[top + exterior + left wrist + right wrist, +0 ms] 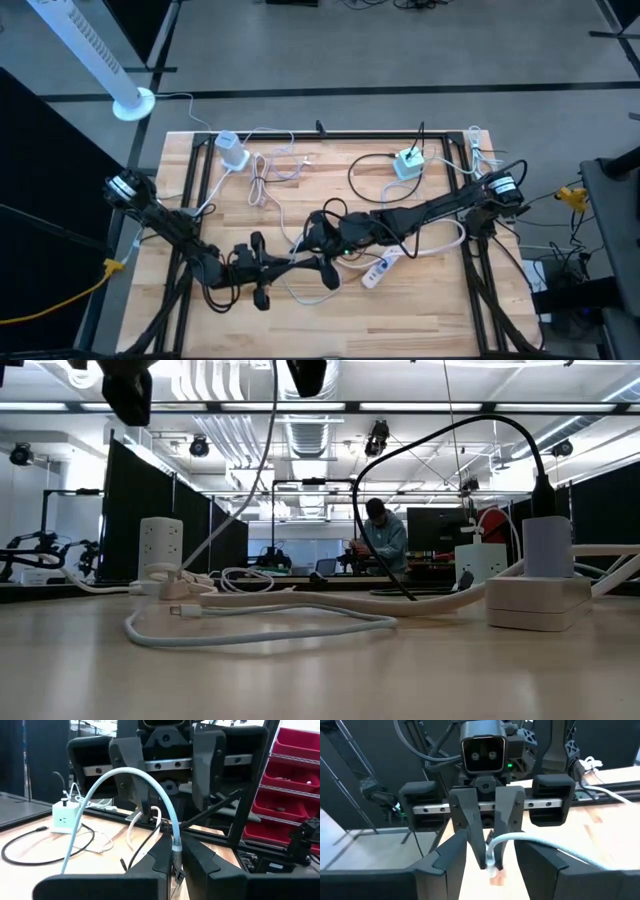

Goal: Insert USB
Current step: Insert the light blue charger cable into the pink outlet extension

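Pinching cable (pixel 150 785), left fingers (pixel 162 857) (only wrist views show).

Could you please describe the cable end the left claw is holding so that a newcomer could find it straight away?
Start at the wooden table and find the two claws facing each other near its middle. The left claw is shut on the pale braided cable; it arches up off the table.

Bright, even overhead light from ceiling fixtures (pixel 200 445); soft shadows on the tabletop (pixel 330 310); blurred near tabletop in low view; wrist foregrounds soft.
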You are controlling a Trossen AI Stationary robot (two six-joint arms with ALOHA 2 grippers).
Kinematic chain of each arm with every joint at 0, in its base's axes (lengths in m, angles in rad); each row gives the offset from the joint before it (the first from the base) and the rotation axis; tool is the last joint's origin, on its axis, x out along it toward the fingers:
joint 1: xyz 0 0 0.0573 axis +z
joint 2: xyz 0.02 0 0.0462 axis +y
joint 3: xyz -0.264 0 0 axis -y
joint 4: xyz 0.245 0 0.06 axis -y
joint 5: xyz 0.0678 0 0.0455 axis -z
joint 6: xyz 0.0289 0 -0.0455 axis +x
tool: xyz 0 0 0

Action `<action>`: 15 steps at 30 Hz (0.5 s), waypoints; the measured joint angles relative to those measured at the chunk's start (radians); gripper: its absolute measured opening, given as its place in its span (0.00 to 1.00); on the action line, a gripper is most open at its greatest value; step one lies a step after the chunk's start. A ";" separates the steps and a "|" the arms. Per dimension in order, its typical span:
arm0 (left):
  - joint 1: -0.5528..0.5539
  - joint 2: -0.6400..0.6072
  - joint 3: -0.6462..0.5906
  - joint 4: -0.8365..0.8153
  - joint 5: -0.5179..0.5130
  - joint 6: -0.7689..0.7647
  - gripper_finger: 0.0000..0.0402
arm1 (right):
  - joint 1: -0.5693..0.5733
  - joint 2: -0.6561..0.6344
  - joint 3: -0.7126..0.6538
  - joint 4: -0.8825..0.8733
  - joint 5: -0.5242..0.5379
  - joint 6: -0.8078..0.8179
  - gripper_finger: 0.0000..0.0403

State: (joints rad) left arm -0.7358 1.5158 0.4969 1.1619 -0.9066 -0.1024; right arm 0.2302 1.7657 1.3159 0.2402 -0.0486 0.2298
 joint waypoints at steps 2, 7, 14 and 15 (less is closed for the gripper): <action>0.001 0.000 0.002 0.006 0.000 0.015 0.04 | 0.000 0.003 0.000 0.003 0.001 -0.003 0.35; 0.008 0.000 0.013 0.005 -0.001 0.024 0.04 | 0.000 0.004 0.000 0.003 0.004 -0.006 0.29; 0.022 0.000 0.013 -0.006 -0.001 0.025 0.04 | 0.000 0.004 0.000 -0.004 0.006 -0.006 0.11; 0.023 0.000 0.013 -0.008 -0.001 0.023 0.04 | 0.000 0.004 0.000 -0.003 0.006 -0.006 0.07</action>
State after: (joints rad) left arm -0.7129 1.5158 0.5102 1.1535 -0.9076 -0.0797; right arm 0.2302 1.7699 1.3159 0.2367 -0.0422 0.2234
